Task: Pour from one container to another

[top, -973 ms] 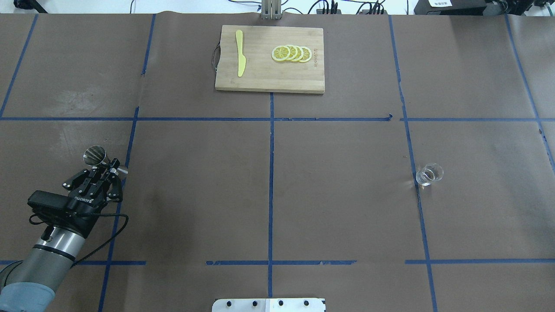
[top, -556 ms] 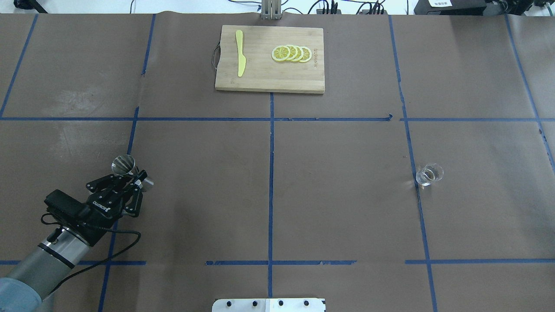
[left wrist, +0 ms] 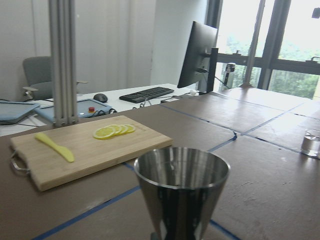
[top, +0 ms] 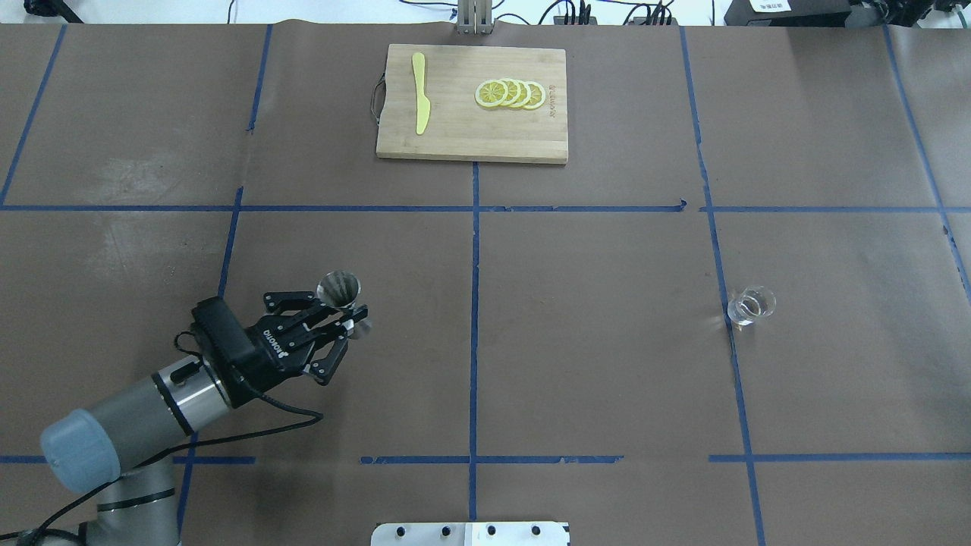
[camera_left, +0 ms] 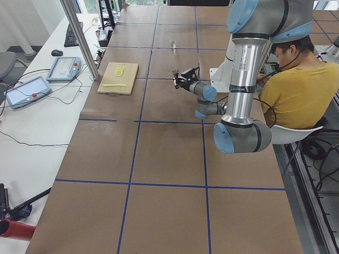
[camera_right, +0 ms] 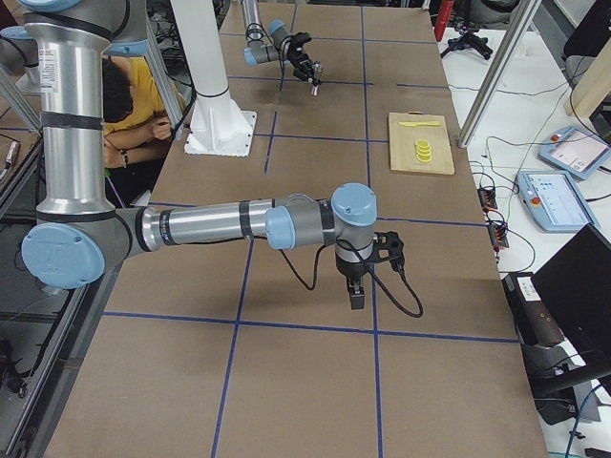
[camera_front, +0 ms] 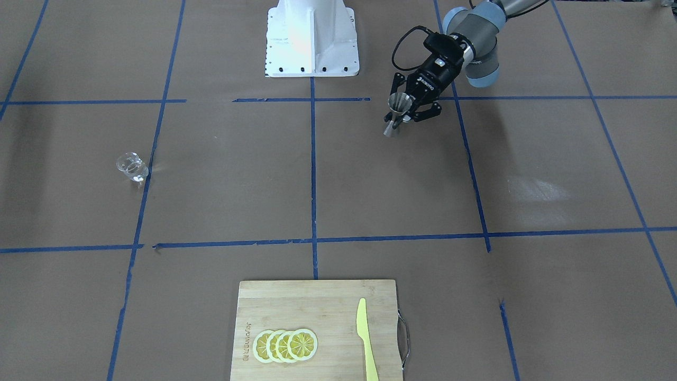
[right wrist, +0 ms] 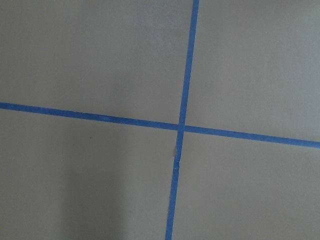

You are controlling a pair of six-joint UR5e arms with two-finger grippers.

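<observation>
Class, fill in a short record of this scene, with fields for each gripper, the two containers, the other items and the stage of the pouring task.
Left gripper: shut on the steel jigger, gripping its waist and holding it upright.
Right gripper: seen only in one side view, pointing down at the table; open or shut cannot be told.
Glass cup: stands on the table's right half, ungripped.
Other items: cutting board carrying lemon slices and a yellow knife.
Stage: no pouring yet; jigger and cup are far apart.
</observation>
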